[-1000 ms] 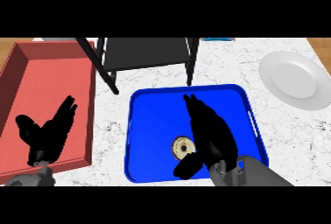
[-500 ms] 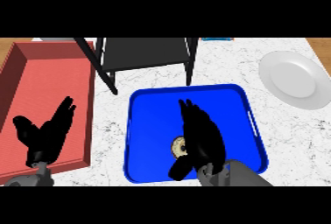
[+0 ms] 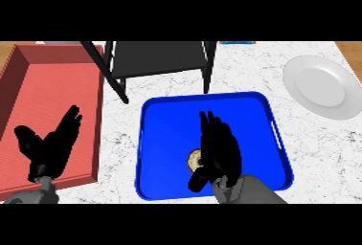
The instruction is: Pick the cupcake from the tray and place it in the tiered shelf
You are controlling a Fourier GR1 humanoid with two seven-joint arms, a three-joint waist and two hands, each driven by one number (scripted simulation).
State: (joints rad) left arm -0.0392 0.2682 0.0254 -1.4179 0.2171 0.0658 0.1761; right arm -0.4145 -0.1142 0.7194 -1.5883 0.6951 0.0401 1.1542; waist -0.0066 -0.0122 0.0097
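While your right hand (image 3: 218, 149) hovers over the blue tray (image 3: 164, 124), fingers straight and spread wide, the cupcake (image 3: 193, 159) sits in the tray's near half, partly hidden under that hand at its left edge. Your left hand (image 3: 51, 142) rests open over the red tray (image 3: 42, 86) at near left. You've got the black shelf (image 3: 159, 57) at far centre and a white plate (image 3: 322, 86) far right.
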